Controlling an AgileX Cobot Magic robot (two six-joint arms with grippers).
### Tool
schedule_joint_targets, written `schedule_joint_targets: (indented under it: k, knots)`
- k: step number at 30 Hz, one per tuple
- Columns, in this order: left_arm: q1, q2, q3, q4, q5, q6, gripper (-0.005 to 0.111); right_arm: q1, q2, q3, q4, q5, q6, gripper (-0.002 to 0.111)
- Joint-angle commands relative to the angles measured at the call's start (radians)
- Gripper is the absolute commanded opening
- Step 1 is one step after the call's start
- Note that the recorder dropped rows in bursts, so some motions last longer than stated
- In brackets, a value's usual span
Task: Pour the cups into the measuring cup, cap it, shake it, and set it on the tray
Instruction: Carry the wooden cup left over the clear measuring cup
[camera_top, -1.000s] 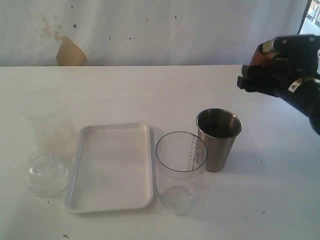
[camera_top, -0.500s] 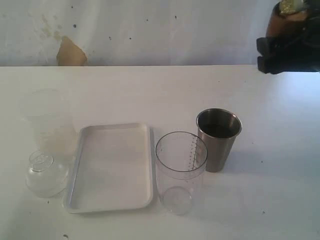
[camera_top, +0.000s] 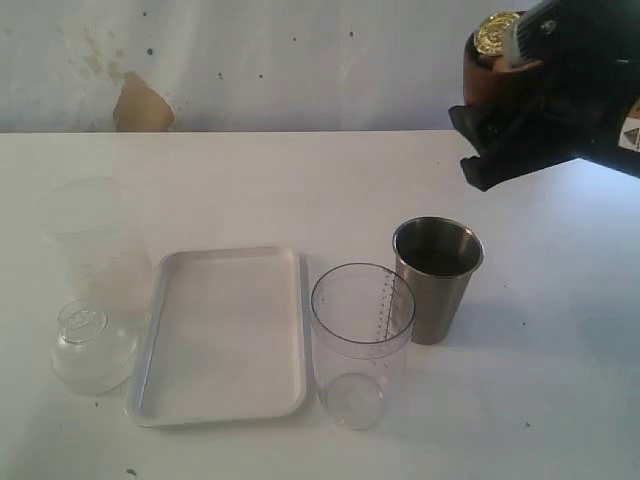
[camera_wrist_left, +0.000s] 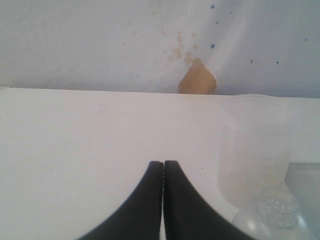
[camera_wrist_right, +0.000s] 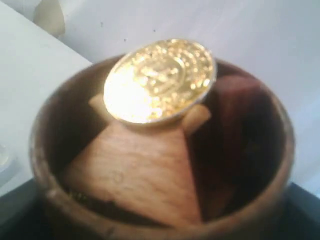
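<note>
Two cups to empty, one aloft.

Exterior view: right end effector (camera_top: 497, 115) clamped on the wooden cup (camera_top: 488, 75), high over the table (camera_top: 250, 190), up and to the right of the measuring cup (camera_top: 362, 335) and well apart from it. Steel tumbler (camera_top: 436, 285) upright just right of the measuring cup, tray (camera_top: 225, 340) just left of it. Measuring cup upright with its mouth open, so the pour likely calls for travel leftward and down over the tumbler, then a tilt. Right arm plainly the nearer.

Left wrist view: left end effector (camera_wrist_left: 163, 200) pressed together and empty, facing the frosted container (camera_wrist_left: 257, 145) far left of the measuring cup. Absent from the exterior view.

Right wrist view: shows the load up close, a gold coin (camera_wrist_right: 160, 80) resting on a wooden wedge (camera_wrist_right: 140, 175) inside the wooden cup. Wedge partly visible from outside. Measuring cup out of frame.
</note>
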Motion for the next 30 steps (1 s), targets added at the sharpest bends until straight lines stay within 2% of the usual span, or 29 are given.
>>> schedule_joint_targets:
  k: [1, 8, 17, 30]
  knots:
    - [-0.003, -0.005, 0.005, 0.0, -0.009, -0.003, 0.001, 0.037, 0.02, -0.001, -0.074, -0.031, -0.007, 0.0]
    - [-0.003, -0.005, 0.005, 0.0, -0.009, -0.003, 0.001, 0.077, 0.024, 0.006, -0.07, 0.07, 0.037, 0.0]
    - [-0.003, -0.005, 0.005, 0.0, -0.009, -0.003, 0.001, 0.107, 0.024, 0.101, -0.071, -0.05, 0.053, 0.0]
    - [-0.003, -0.005, 0.005, 0.0, -0.009, -0.003, 0.001, 0.114, 0.015, 0.207, -0.075, -0.056, 0.067, 0.0]
